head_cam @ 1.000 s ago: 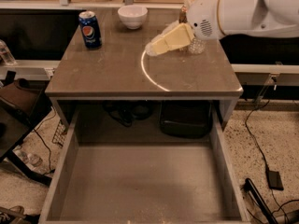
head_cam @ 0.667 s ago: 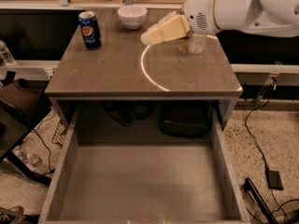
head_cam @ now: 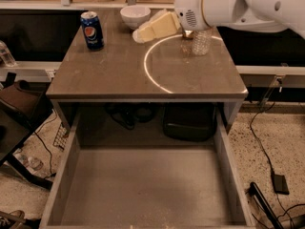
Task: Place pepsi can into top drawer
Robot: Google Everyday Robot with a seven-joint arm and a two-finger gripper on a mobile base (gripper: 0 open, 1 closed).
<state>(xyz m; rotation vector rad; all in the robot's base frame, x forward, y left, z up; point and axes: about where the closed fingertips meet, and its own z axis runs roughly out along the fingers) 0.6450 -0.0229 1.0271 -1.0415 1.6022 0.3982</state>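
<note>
The small blue Pepsi can with a silver top (head_cam: 92, 30) stands upright at the far left of the brown square desk (head_cam: 119, 75), well apart from everything else on it. The wide, shallow grey top drawer (head_cam: 147, 190) is pulled out on the near side, its flat bottom bare but for a black case and cables at the back. The robot's cream-coloured gripper (head_cam: 143, 33) hangs above the far middle of the desk, just in front of a white ceramic bowl (head_cam: 135, 15). It points left toward the can and carries nothing. Whether it is spread or closed cannot be told from this angle. A clear plastic bottle (head_cam: 201, 41) stands at the far right beneath the white arm.

The step in hand looks like the reach for the can. To do it well, the gripper should travel left while staying clear of the bowl, come level with the middle of the can's body, and straddle it squarely before closing, since a nudge to the rim could tip so light a thing. The can faces the camera with its round red-white-blue Pepsi logo. No other writing can be read.
</note>
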